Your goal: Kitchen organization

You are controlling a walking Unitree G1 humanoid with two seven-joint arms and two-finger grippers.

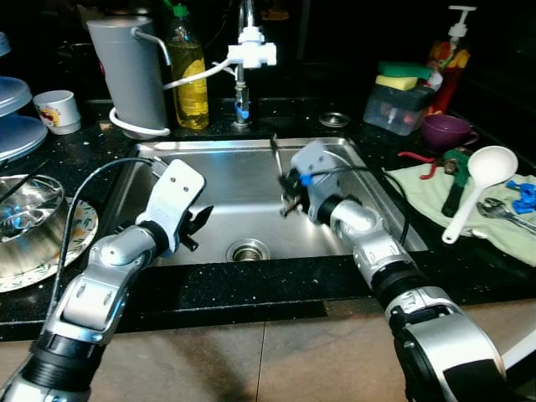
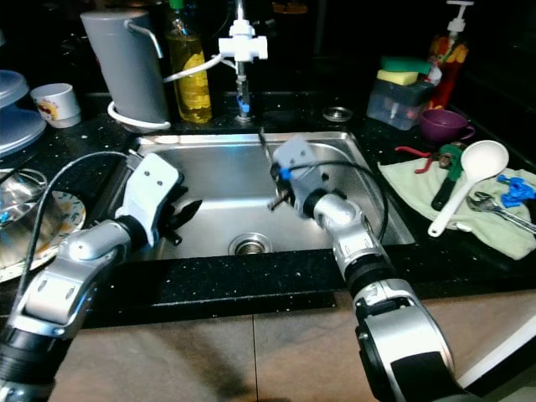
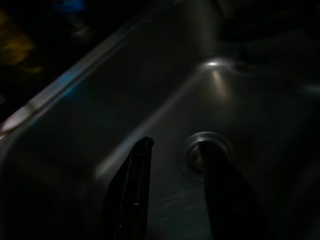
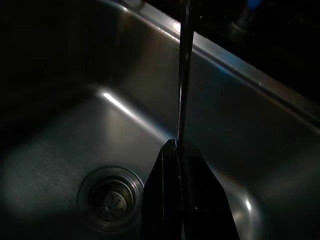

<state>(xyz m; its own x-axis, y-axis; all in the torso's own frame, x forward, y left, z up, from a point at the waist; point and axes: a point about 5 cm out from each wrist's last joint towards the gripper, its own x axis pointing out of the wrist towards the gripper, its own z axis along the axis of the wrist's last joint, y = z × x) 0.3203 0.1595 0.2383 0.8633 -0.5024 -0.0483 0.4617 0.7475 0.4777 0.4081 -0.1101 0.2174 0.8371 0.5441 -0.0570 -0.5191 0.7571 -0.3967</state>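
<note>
Thin utensil pinched in my right pincer, over the sink

My right pincer (image 1: pixel 289 194) is pressed together on a slim metal utensil (image 4: pixel 183 75), whose long axis rises toward 12 o'clock, above the sink (image 1: pixel 251 172) basin near the drain (image 1: pixel 248 249). My left pincer (image 3: pixel 172 190), fingers spread, hovers at 9 o'clock. The cloth (image 1: pixel 419 188) on the surface lies at 3 o'clock, nearer my right arm
</note>
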